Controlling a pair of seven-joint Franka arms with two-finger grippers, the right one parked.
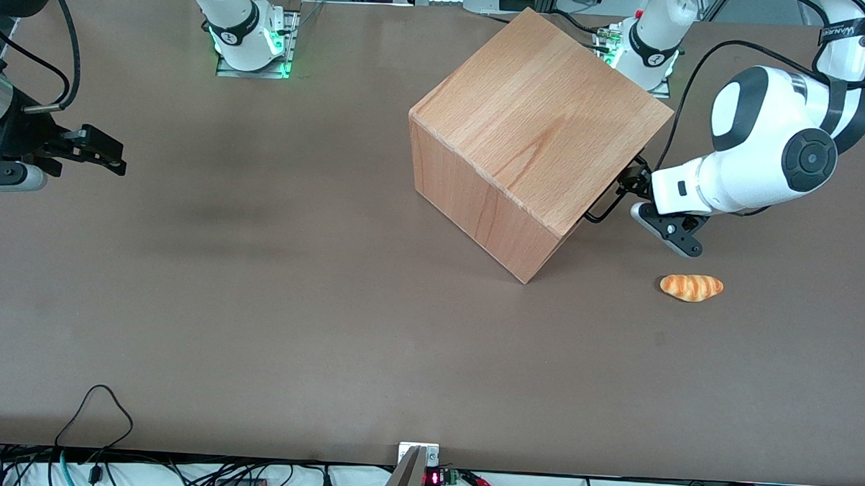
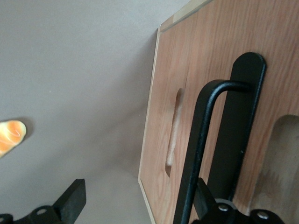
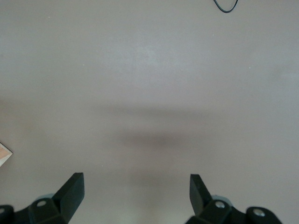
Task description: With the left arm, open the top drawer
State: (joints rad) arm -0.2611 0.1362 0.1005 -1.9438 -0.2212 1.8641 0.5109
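Note:
The wooden cube casing (image 1: 537, 131) stands on the table with its front turned toward the working arm's end. The top drawer's light wood front (image 2: 205, 60) takes up the right half of the left wrist view, and nothing of the drawer sticks out of the casing in the front view. Its thin black bar handle (image 2: 198, 149) shows in the front view (image 1: 605, 206) at the casing's edge. My left arm (image 1: 759, 154) reaches to the drawer front. My left gripper (image 2: 138, 200) is open at the handle (image 1: 632, 184). The bar lies between the fingers, close against one finger (image 2: 205, 198); the other finger (image 2: 72, 200) is well apart from it.
A small orange bread roll (image 1: 691, 286) lies on the brown table (image 1: 258, 302), nearer the front camera than the gripper; it also shows in the left wrist view (image 2: 10, 135). Cables hang at the table's front edge (image 1: 96, 411).

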